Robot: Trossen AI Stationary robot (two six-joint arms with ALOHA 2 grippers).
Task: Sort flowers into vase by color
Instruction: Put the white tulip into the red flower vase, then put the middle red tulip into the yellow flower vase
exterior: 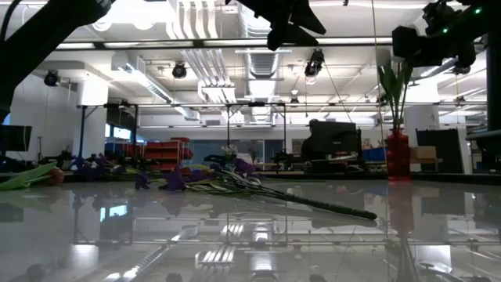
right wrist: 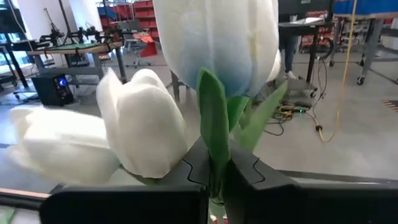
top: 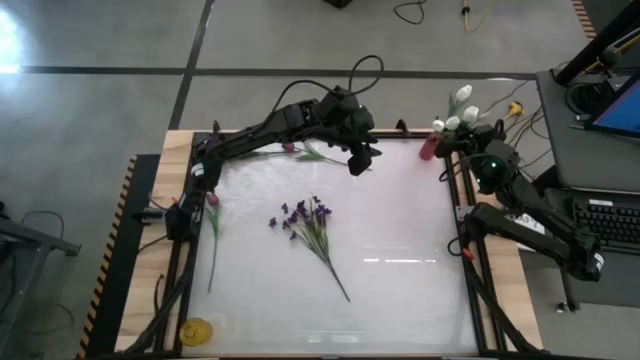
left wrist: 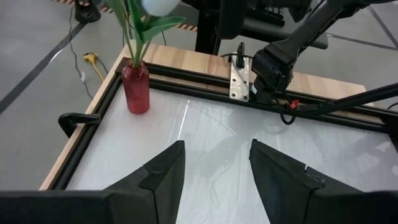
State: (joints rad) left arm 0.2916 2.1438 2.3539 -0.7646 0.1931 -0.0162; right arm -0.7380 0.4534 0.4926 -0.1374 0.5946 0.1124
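A red vase [top: 429,149] [exterior: 397,153] [left wrist: 135,88] stands at the table's far right corner with four white tulips [top: 461,98] [right wrist: 146,124] in it. My right gripper [right wrist: 214,169] [top: 455,137] is over the vase, shut on a tulip stem. My left gripper [left wrist: 214,149] [top: 361,163] hangs open above the far middle of the table, holding nothing. A purple spray [top: 308,222] [exterior: 227,182] lies flat mid-table. One pink-red bud flower [top: 212,200] lies along the left edge, another [top: 290,148] by the far edge. My right gripper pinches the green stem [right wrist: 214,140] of the tallest white tulip [right wrist: 217,37] between its two fingers, just below the blossom. The blossom stands upright above the fingers. The stem below the hold is hidden by the gripper.
A yellow ring-like object [top: 195,330] sits at the near left corner. Black frame rails [left wrist: 93,118] border the table. The white tabletop between the purple spray and the vase is bare. Cables and a desk with a keyboard [top: 610,215] lie beyond the right edge.
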